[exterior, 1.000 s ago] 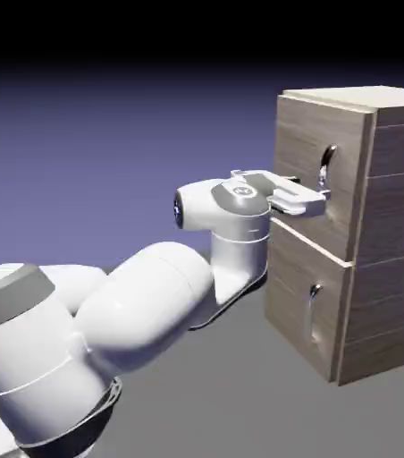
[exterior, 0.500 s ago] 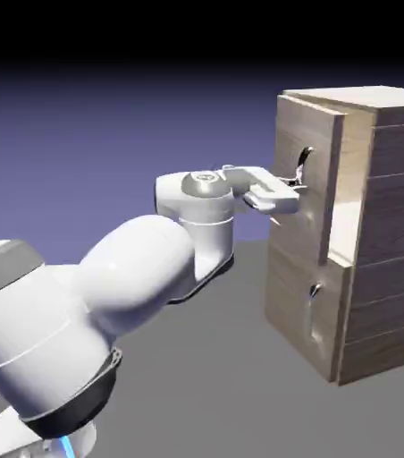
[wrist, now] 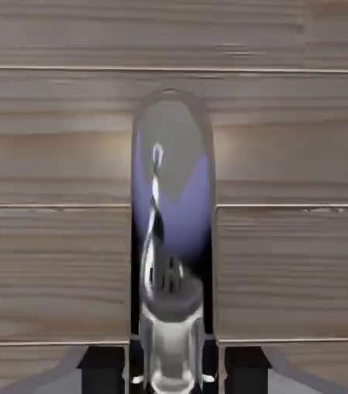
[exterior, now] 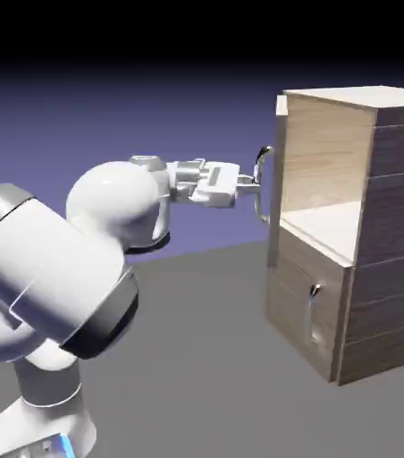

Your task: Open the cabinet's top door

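Grey table (exterior: 206, 358), blue-violet backdrop; gripper (exterior: 252, 185) pinching handle (exterior: 263, 183); top door (exterior: 280, 179) swung open.

From my station I see a flat grey bench (exterior: 197, 358) under even light, and behind it a plain blue-violet backdrop (exterior: 107, 116) darkening to black at the top.
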`<state>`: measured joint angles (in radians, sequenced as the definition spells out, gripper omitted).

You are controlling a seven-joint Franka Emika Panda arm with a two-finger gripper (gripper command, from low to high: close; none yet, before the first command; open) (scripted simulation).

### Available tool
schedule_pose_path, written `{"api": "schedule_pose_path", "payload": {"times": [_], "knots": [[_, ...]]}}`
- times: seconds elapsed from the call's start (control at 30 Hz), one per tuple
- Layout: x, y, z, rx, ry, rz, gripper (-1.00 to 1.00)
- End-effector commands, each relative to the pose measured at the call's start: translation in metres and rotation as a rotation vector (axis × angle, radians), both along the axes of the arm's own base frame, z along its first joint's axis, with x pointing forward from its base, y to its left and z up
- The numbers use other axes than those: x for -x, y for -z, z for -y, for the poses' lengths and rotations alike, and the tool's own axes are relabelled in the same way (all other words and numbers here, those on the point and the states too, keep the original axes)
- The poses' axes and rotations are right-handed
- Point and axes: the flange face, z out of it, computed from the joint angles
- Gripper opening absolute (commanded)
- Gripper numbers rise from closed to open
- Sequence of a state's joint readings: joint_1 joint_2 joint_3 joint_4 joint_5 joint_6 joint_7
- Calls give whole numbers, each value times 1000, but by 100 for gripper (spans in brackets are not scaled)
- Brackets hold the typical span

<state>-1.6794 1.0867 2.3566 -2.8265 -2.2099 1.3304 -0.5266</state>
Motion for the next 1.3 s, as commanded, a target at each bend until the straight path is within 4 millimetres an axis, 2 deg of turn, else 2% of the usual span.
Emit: {"api": "schedule_pose_path", "payload": {"times": [0.0,0.27,0.53,0.9,1.27], "knots": [[3,0,-6,0,23,0,-100],[21,0,-64,0,242,0,-100],[27,0,-121,0,447,0,-100],[19,0,-184,0,677,0,-100],[-1,0,-240,0,889,0,-100]]}}
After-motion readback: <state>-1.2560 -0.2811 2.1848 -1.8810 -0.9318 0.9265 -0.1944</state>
